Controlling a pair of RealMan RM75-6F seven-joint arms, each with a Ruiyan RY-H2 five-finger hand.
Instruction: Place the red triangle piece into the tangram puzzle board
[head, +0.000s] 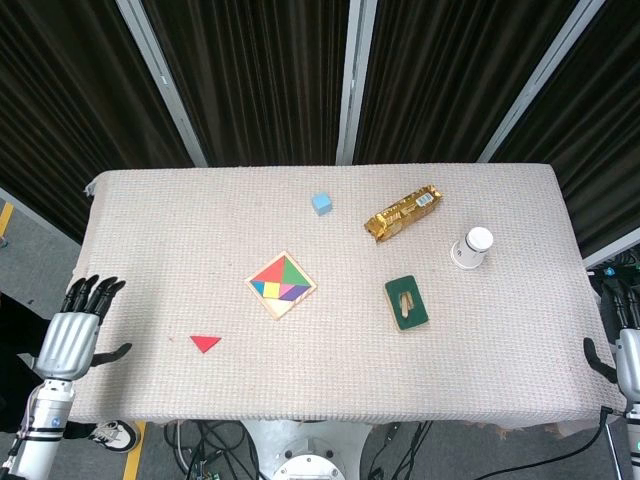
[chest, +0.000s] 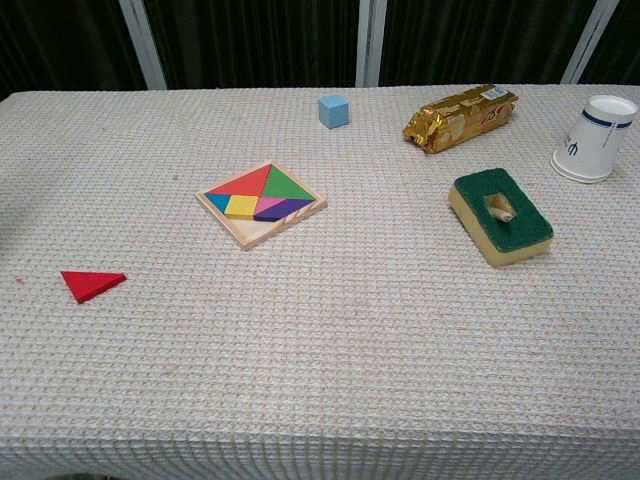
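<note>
Two robot hands wait at the edges of the table (head: 500, 300), and the job has not begun. My left robot hand (head: 72, 335) hovers over the left edge, fingers apart and holding nothing. Of my right robot hand (head: 622, 355) only a sliver shows at the right edge, so I cannot tell how its fingers stand; the chest view shows neither hand.

The red triangle (chest: 91, 284) lies flat on the cloth near the front left, well apart from the board (chest: 261, 205), which sits nearer the middle, turned like a diamond. The board looks nearly full of coloured pieces, with one bare wooden wedge at its near corner, which I judge to be the triangle's slot.

The left robot hand is the natural one for the pick, being much the closer. The piece is thin and flat on a textured cloth, so I would come down from above and pinch it by two edges, taking care not to push it away or snag the weave. Carried over, it should be turned to match the gap before lowering, since a clumsy press could shift the board.

A blue cube (chest: 334, 110), a gold packet (chest: 460, 117), a sponge (chest: 500, 215) and a paper cup (chest: 596, 138) stand further off, clear of that path.
</note>
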